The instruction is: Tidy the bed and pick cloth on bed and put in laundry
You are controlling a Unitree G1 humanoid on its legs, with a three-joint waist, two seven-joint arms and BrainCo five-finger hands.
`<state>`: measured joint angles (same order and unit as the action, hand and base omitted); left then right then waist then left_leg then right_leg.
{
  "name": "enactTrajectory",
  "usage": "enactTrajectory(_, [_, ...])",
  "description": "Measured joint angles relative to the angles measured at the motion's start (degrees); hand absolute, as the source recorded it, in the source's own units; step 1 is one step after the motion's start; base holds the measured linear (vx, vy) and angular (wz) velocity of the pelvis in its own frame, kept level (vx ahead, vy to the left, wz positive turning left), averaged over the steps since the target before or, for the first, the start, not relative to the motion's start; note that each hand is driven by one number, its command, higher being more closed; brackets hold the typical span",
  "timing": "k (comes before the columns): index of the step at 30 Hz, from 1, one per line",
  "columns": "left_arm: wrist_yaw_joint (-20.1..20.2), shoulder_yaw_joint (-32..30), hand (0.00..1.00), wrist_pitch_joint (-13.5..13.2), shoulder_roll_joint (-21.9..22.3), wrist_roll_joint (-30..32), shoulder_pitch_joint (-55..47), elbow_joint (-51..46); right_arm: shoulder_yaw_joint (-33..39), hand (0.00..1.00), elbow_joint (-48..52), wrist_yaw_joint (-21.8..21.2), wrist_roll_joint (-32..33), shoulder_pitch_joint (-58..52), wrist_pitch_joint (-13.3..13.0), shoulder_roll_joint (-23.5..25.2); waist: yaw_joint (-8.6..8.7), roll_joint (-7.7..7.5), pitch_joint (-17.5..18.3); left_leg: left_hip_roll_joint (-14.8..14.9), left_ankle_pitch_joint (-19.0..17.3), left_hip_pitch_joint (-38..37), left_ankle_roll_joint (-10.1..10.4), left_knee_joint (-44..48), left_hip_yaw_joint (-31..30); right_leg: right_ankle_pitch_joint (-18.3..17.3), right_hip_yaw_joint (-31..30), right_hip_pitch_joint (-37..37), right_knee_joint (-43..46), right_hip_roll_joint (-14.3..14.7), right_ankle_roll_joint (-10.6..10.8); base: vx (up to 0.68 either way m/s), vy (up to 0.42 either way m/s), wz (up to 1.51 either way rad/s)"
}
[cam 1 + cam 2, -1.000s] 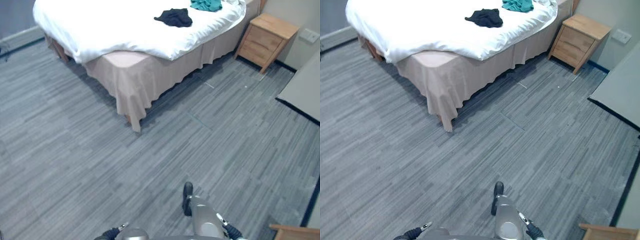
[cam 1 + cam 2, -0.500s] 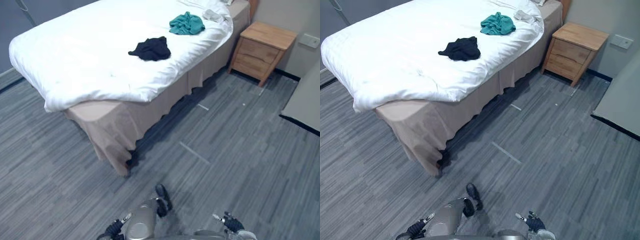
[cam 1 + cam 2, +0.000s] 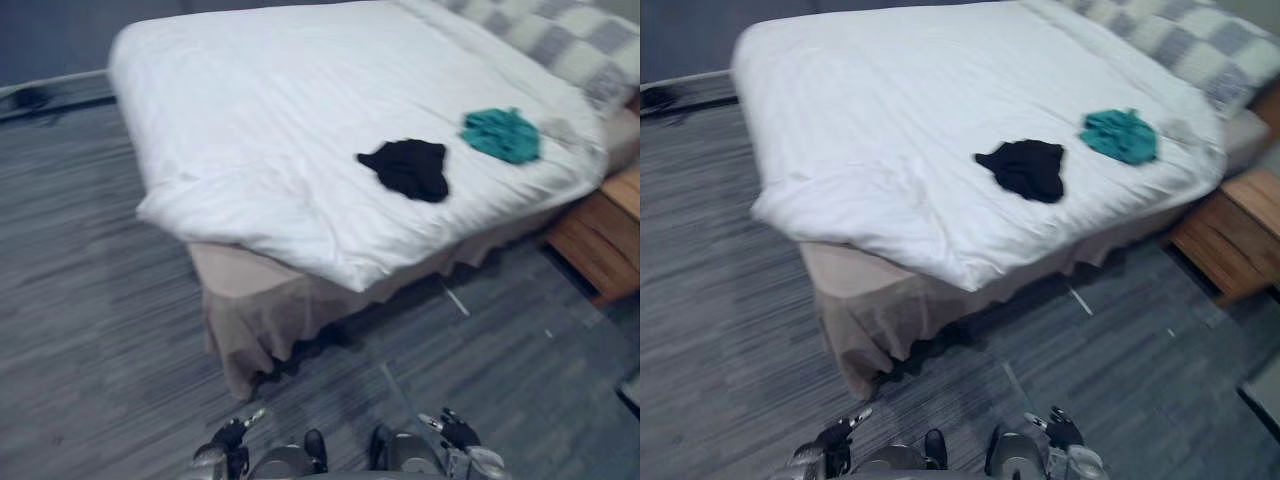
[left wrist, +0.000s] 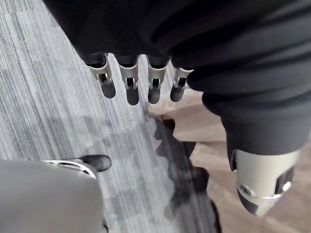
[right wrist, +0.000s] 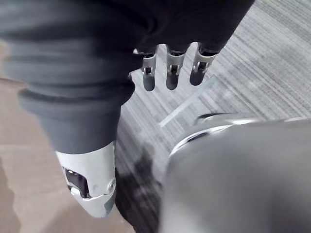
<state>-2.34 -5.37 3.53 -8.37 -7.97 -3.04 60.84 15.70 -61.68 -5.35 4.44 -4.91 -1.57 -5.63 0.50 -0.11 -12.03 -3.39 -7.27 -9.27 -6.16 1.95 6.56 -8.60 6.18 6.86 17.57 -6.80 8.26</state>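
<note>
Left eye view: black cloth (image 3: 408,168), teal cloth (image 3: 500,134) on bed (image 3: 250,120); probably nightstand (image 3: 600,240) beside.

Soft, even light falls from above the bed (image 3: 250,310). Its white duvet (image 3: 260,120) is the brightest area, with mild glare flattening the folds. Under the bed's near edge a dark shadow lies on the floor (image 3: 90,300).

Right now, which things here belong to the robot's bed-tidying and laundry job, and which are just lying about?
Part of the job: white bed; black cloth and teal cloth, both lying on it.
Just there: wooden nightstand beside the bed; grey floor.
</note>
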Motion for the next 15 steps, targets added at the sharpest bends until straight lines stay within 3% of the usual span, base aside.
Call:
enactTrajectory(1, [-0.5, -0.2, 0.00, -0.5, -0.3, -0.2, -0.7, -0.3, 0.0, 0.00, 0.0, -0.1, 0.0, 0.0, 0.4, 0.2, -0.03, -0.39, 0.2, 0.0, -0.4, -0.5, 0.8, 0.0, -0.5, 1.1, 0.0, 0.1, -0.3, 0.3, -0.6, 0.36, -0.147, 0.79])
enactTrajectory(3, [-2.0, -2.2, 0.00, -3.0, -1.0, -0.3, -4.1, -1.4, 0.1, 0.00, 0.1, -1.1, -0.3, 0.1, 1.6, 0.8, -0.51, -2.11, 1.3, -0.9, -1.9, -1.6, 3.2, 1.1, -2.0, 8.5, 0.2, 0.5, -3.5, 2.0, -3.9, 0.38, -0.205, 0.48])
enactTrajectory(4, [-2.7, -2.7, 0.00, -3.9, -1.1, -0.3, -4.8, -2.1, 0.0, 0.00, 0.0, -1.4, -0.6, 0.2, 2.1, 0.8, -0.79, -2.64, 1.6, -1.5, -2.3, -1.6, 3.8, 1.4, -2.0, 10.3, 0.5, 0.5, -4.4, 2.3, -5.2, 0.32, -0.219, 0.10])
enactTrajectory(5, [-4.2, -3.9, 0.00, -6.1, 0.5, -0.2, -5.3, -2.8, 0.1, 0.00, 0.0, -2.1, -0.6, 0.7, 2.8, 0.0, -1.78, -1.74, 1.8, -0.9, -3.4, -1.5, 5.7, 2.8, -1.9, 8.8, 1.6, -0.9, -6.3, 2.3, -6.5, 0.26, -0.188, 0.03])
enactTrajectory(6, [-6.3, -4.3, 0.00, -8.2, 1.5, 0.2, -5.5, -4.6, 0.2, 0.00, 0.2, -2.7, -0.6, 0.9, 3.2, -1.1, -1.32, 0.03, 1.9, 0.3, -4.2, -0.9, 6.9, 4.2, -1.8, 9.8, 2.7, -3.1, -9.5, 3.2, -7.4, 0.31, -0.221, 0.06])
enactTrajectory(7, [-7.1, -4.3, 0.00, -9.3, 1.6, 0.3, -5.5, -6.4, 0.2, 0.00, 0.2, -3.0, -0.6, 0.9, 3.2, -1.5, -1.15, 0.82, 1.6, 0.8, -4.7, -0.7, 7.8, 5.0, -1.7, 10.0, 3.4, -4.1, -10.8, 3.5, -7.6, 0.27, -0.187, 0.33])
enactTrajectory(8, [-9.1, -4.5, 0.00, -12.1, 1.4, 1.1, -5.4, -11.1, 0.2, 0.00, 0.3, -3.5, -0.6, 0.8, 3.4, -2.5, -1.13, 2.22, 1.4, 1.9, -6.1, -0.3, 9.9, 6.5, -0.6, 10.2, 4.7, -5.5, -12.3, 3.8, -8.0, 0.18, -0.146, 0.56])
enactTrajectory(9, [-10.7, -5.0, 0.00, -14.5, 0.8, 2.1, -5.1, -16.9, 0.2, 0.00, 0.2, -3.5, -0.5, 0.4, 4.2, -3.4, -0.47, 3.08, 1.4, 3.7, -7.1, 0.5, 10.5, 8.0, 4.2, 10.1, 6.4, -6.8, -13.3, 3.7, -8.2, 0.15, -0.137, 0.66])
enactTrajectory(12, [-12.6, -5.5, 0.00, -18.5, -3.7, 5.0, -2.8, -32.6, 0.4, 0.00, 0.3, -3.2, 0.8, 0.3, 4.3, -4.8, 1.42, 3.87, 1.2, 7.8, -6.3, 1.7, 10.8, 7.6, 10.8, 9.9, 10.3, -8.3, -14.0, 2.9, -8.4, 0.05, -0.073, 0.77])
enactTrajectory(13, [-13.7, -7.3, 0.00, -19.6, -6.1, 6.5, -0.6, -41.5, 1.5, 0.00, 0.3, -2.6, 2.3, 0.2, 3.9, -5.6, 1.74, 4.80, 0.8, 8.8, -3.6, 2.2, 10.0, 6.6, 10.7, 9.8, 11.2, -8.5, -14.1, 2.9, -8.1, -0.04, 0.025, 0.38])
enactTrajectory(15, [-14.8, -9.7, 0.00, -19.8, -9.1, 6.5, 1.7, -49.6, 2.6, 0.00, 0.3, -2.0, 3.2, -0.3, 3.2, -5.7, 1.65, 5.12, 0.9, 8.4, -3.2, 2.7, 9.5, 6.0, 10.6, 10.4, 11.2, -8.7, -15.2, 2.7, -7.3, -0.07, 0.052, 0.13])
